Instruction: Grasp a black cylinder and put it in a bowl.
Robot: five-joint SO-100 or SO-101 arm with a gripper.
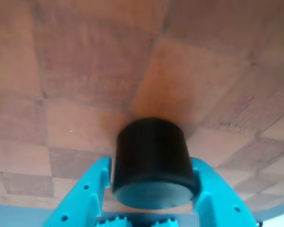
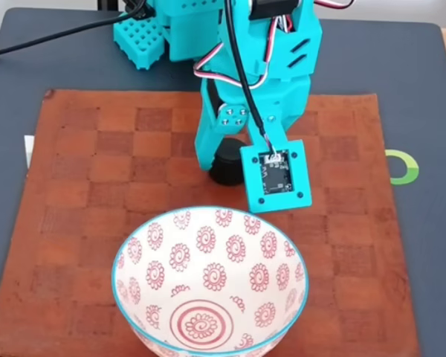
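Jaws: the two teal fingers (image 1: 92,189) sit on either side of the black cylinder (image 1: 154,163) in the wrist view, open about as wide as the cylinder itself. Both inner faces look to be touching its sides or nearly so. Cannot tell from either view whether they are actually squeezing it.

Gripper (image 2: 227,165) in the fixed view: pointed down over the mat, with the cylinder (image 2: 227,163) showing as a dark stub between the fingertips. Whether its base rests on the mat or is just off it cannot be told.

Cylinder position: on the brown chequered mat (image 2: 82,216), just beyond the far rim of the bowl (image 2: 208,279) as the fixed view shows it. Not in the bowl. The bowl stands at the near edge of the mat and holds nothing.

Step in hand (judgement): securing the grip, with the lift and carry to follow.

How to do it well:
- Close until the cylinder is firmly pinched across its full width; the smooth round wall could slip or roll out if the hold is off-centre.
- Lift straight up, high enough to clear the bowl's rim, before moving towards it.
- The path is short. Stop over the red ringed centre and lower before letting go, so the piece neither bounces out nor chips the bowl.
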